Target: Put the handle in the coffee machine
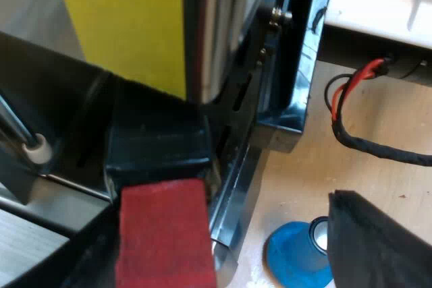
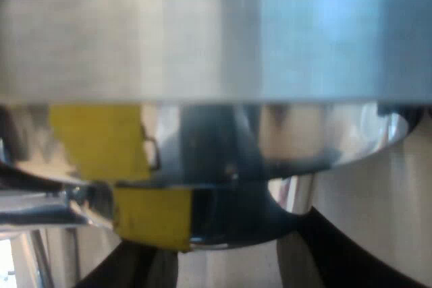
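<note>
The holder's dark handle (image 1: 158, 143) runs into the espresso machine's front (image 1: 223, 25), under a yellow tape patch (image 1: 128, 25). Its red end (image 1: 162, 234) points back at me. My left gripper (image 1: 209, 227) is open around that red end. One black finger (image 1: 378, 247) stands well clear of it, and the other side is dark and hard to make out. My right gripper (image 2: 229, 251) is pressed up close under a shiny rounded metal part of the machine (image 2: 223, 160) that bears yellow tape (image 2: 148, 214). Its two dark fingers (image 2: 344, 254) are spread, and nothing shows between them.
A blue tamper (image 1: 297, 254) stands on the wooden table beside the machine's base, near my left finger. A red and black cable (image 1: 351, 119) loops on the table by the machine's black side panel (image 1: 297, 65). A thin steam wand (image 1: 30, 143) hangs at the machine's front.
</note>
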